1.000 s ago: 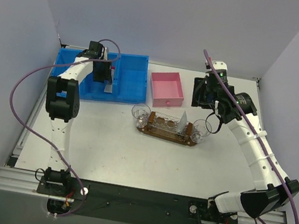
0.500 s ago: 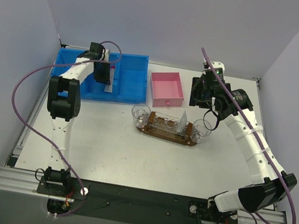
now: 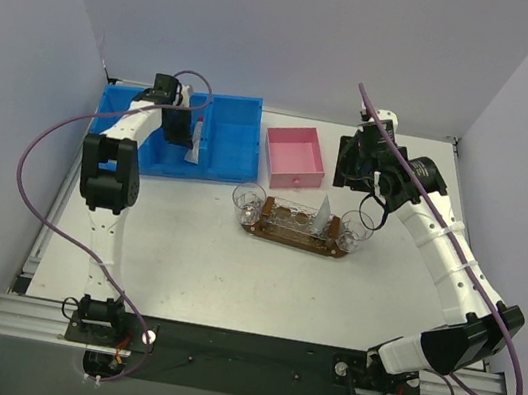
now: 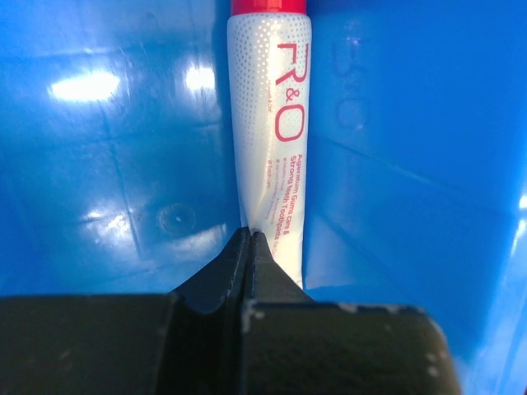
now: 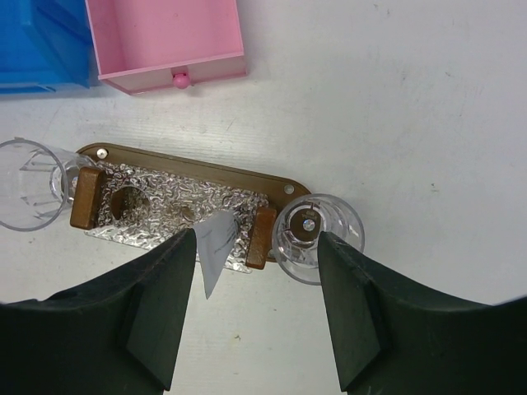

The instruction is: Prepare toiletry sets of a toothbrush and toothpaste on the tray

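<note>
In the left wrist view my left gripper (image 4: 249, 236) is shut on the flat end of a white toothpaste (image 4: 268, 123) tube with a red cap, inside the blue bin (image 4: 107, 164). From above, the left gripper (image 3: 189, 140) is low in that bin. The brown oval tray (image 3: 295, 244) lies mid-table with a clear cup (image 3: 249, 198) at its left end and another cup (image 3: 355, 228) at its right. A second white tube (image 3: 323, 213) stands up from the tray. My right gripper (image 5: 257, 271) hangs open over the tray (image 5: 206, 169), above that tube (image 5: 216, 247) and the right cup (image 5: 317, 237). No toothbrush is in view.
The blue compartmented bin (image 3: 223, 140) sits at the back left. A pink square box (image 3: 294, 157) stands behind the tray, also seen in the right wrist view as the pink box (image 5: 165, 37). A clear rippled plate spans the tray's middle. Grey walls close in the table.
My left gripper has closed onto the flat end of the toothpaste tube in the blue bin. The right arm shifted slightly left early on, then held still.
</note>
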Tool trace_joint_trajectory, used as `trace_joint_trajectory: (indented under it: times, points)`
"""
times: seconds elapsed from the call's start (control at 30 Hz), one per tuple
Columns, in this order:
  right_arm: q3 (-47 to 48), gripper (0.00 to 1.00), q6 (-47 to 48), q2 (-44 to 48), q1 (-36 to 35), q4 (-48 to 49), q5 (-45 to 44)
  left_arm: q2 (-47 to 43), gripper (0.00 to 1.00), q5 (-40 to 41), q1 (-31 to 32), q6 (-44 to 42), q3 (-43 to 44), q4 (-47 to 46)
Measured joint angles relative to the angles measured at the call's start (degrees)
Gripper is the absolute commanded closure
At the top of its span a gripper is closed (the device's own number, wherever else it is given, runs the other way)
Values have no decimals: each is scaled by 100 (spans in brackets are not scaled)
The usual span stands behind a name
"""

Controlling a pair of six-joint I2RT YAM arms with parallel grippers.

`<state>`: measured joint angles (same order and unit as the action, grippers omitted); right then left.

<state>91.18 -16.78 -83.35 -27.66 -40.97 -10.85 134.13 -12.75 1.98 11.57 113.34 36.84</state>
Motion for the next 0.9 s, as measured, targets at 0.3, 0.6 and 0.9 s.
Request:
trace_joint_trajectory:
  times: [0.3,0.6,0.9]
  points:
    - [83,44,-146,-28,0,-136,245,-828,100,-317,-72,470,-918,-68]
    - [990,48,-507,-595,-9,-496,382,-1742,100,-350,-103,817,-1375,-450]
    - [1530,48,-737,-688,-498,-813,177,-2028,100,-433,-166,1226,-1788,-804]
